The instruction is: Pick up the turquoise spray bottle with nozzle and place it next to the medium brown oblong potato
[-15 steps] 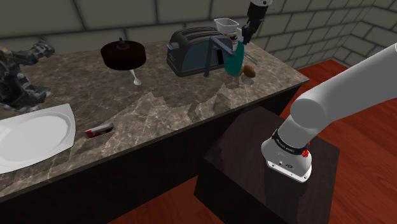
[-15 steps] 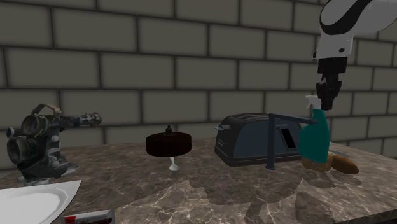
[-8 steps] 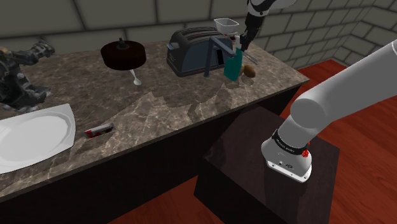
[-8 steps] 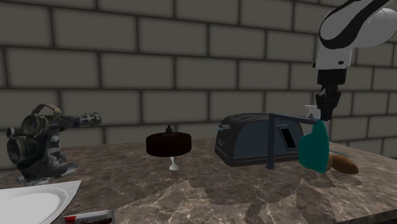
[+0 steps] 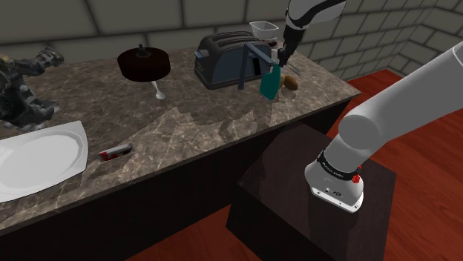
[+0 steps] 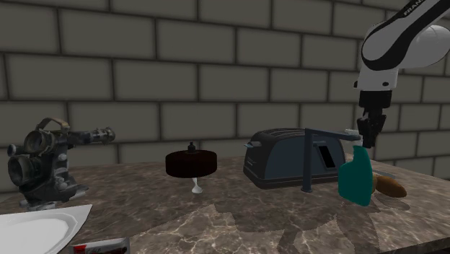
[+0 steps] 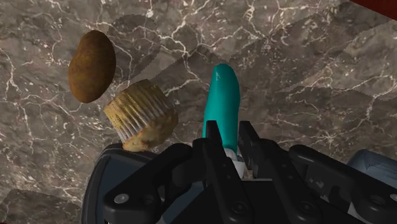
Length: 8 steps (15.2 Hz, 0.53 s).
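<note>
Spray bottle (image 6: 356, 180) is clasped at the neck by narrowly set fingers (image 7: 212, 149) — long axis upright, 6 o'clock below them. Potato (image 6: 389, 186) is noted just beside — at 3 o'clock, second exterior view.

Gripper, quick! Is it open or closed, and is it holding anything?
Gripper: closed, clasping the turquoise spray bottle near its nozzle end.

Wall (image 6: 180, 65): grey stone blocks laid in regular courses, running behind the counter; counter (image 5: 200, 126): long, dark brown marbled top with pale veins, plain dark front; floor (image 5: 423, 222): reddish-brown wood boards; lighting: dim and even, with soft shadows on the counter top.
</note>
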Tool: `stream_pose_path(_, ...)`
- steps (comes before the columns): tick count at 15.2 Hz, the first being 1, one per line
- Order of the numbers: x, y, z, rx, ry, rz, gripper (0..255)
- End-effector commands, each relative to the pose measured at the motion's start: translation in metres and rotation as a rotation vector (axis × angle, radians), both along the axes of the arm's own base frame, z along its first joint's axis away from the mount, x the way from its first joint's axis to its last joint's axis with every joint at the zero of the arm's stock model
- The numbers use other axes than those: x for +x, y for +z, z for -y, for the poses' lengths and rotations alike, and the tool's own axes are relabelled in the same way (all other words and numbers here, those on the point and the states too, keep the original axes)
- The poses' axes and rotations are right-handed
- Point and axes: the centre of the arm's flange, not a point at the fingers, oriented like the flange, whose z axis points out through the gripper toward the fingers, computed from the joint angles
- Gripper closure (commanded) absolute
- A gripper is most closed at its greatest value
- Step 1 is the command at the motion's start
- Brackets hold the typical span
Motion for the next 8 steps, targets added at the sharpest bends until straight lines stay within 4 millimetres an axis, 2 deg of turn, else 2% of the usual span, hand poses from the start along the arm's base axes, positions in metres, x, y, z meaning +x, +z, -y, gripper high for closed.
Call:
stream_pose_path(1,0.0003,-0.0009,0.0,0.0,0.0,0.001,255)
stream_pose_path(5,0.0003,-0.0009,0.0,0.0,0.0,0.001,255)
stream_pose_path(6,0.0003,-0.0009,0.0,0.0,0.0,0.001,0)
stream_pose_path(8,0.0003,-0.0009,0.0001,0.0,0.0,0.001,0)
